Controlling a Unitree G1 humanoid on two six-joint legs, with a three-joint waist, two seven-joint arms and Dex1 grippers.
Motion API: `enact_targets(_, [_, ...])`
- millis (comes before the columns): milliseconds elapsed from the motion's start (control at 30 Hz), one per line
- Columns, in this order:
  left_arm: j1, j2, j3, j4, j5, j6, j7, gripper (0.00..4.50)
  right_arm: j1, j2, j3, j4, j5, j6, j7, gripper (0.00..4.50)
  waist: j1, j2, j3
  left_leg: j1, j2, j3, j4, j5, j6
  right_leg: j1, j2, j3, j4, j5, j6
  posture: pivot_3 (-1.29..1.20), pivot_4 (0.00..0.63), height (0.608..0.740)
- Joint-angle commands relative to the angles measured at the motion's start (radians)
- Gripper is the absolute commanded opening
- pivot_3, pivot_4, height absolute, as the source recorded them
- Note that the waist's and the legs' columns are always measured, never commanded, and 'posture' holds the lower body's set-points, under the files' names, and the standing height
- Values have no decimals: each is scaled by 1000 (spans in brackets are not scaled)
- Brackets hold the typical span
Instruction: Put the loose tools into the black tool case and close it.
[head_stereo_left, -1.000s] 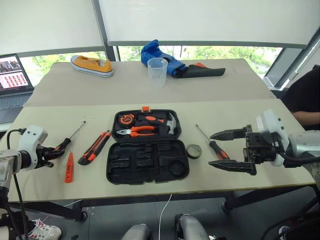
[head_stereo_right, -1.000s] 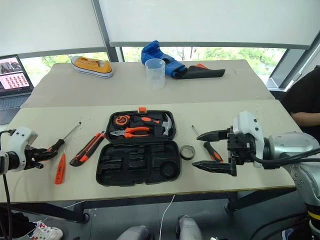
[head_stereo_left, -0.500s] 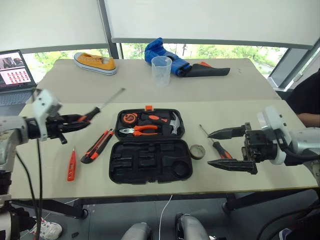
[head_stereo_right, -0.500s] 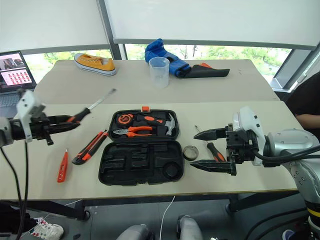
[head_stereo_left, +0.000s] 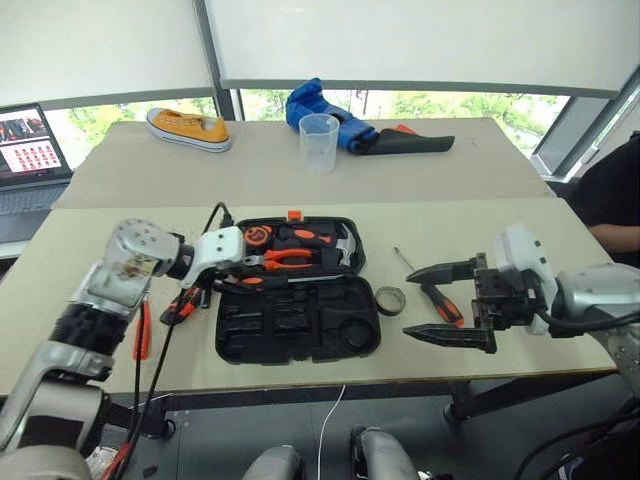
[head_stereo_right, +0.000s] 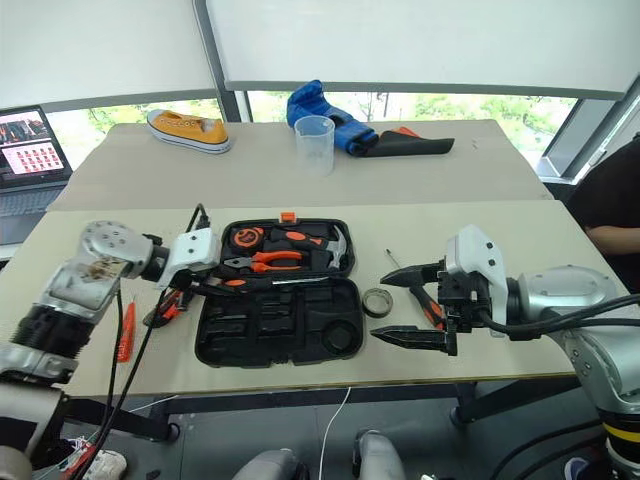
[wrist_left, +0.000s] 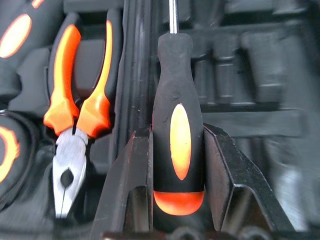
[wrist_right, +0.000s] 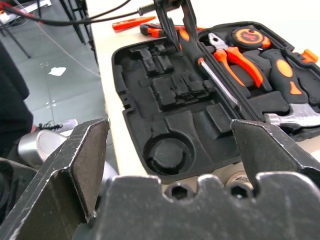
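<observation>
Screwdriver (wrist_left: 178, 130) sits clamped in the left hand (head_stereo_left: 232, 283) over the open black case (head_stereo_left: 297, 318) at frame centre; the right hand (head_stereo_left: 438, 302), lower right, gapes wide and empty.

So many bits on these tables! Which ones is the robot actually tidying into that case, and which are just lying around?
For the job:
- open black plastic tool case
- orange-and-black long screwdriver held in left pincer
- second long screwdriver
- slim orange tester screwdriver
- orange-and-black utility knife
- small dark tape ring

Lying about:
- yellow shoe
- clear plastic cup
- blue glove
- laptop
</observation>
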Motion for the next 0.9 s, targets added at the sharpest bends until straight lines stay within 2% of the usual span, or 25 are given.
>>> enact_targets(33, [-35, -1, 8, 18, 23, -32, -9, 880, -6, 3, -18, -26, 0, -23, -11, 4500, 1, 0, 0, 0, 0, 0, 0, 0, 0, 0, 0, 0, 0, 0, 0, 0, 150, 724])
enact_targets(300, [-45, -13, 13, 49, 43, -35, -13, 880, 3, 5, -21, -29, -3, -25, -21, 4500, 4, 0, 0, 0, 0, 0, 1, 0, 0, 0, 0, 0, -1, 0, 0, 0, 150, 724])
enact_targets(367, [-49, -18, 21, 42, 34, -24, -18, 1910, 3, 7, -20, -31, -1, -24, -23, 4500, 4, 0, 0, 0, 0, 0, 1, 0, 0, 0, 0, 0, -1, 0, 0, 0, 150, 724])
enact_targets(400, [-51, -20, 27, 29, 22, -6, -25, 2052, 5, 7, -21, -32, 0, -25, -23, 4500, 5, 0, 0, 0, 0, 0, 1, 0, 0, 0, 0, 0, -1, 0, 0, 0, 150, 724])
enact_targets(500, [-53, -20, 48, -28, -18, 54, -44, 3226, 11, 8, -24, -38, 7, -23, -23, 4500, 6, 0, 0, -1, 0, 0, 2, 0, 0, 0, 0, 0, 0, 0, 0, 0, 150, 724])
enact_targets(600, [-56, -22, 61, -65, -42, 98, -43, 4199, 16, 11, -31, -43, 19, -15, -26, 4500, 7, 0, 0, -1, 0, 0, 2, 0, 0, 0, 0, 0, 0, 0, 0, 0, 150, 724])
enact_targets(700, [-56, -23, 61, -73, -43, 101, -43, 4199, 24, 12, -34, -47, 19, -16, -26, 4500, 4, 0, 0, -1, 0, 0, 2, 0, 0, 0, 0, 0, 0, 0, 0, 0, 150, 724])
enact_targets(900, [-76, -56, 41, -6, -9, 51, -31, 1907, 21, 15, -30, -46, 16, -18, -32, 4500, 3, 0, 0, 0, 0, 0, 2, 0, 0, 0, 0, 0, 0, 0, 0, 0, 150, 724])
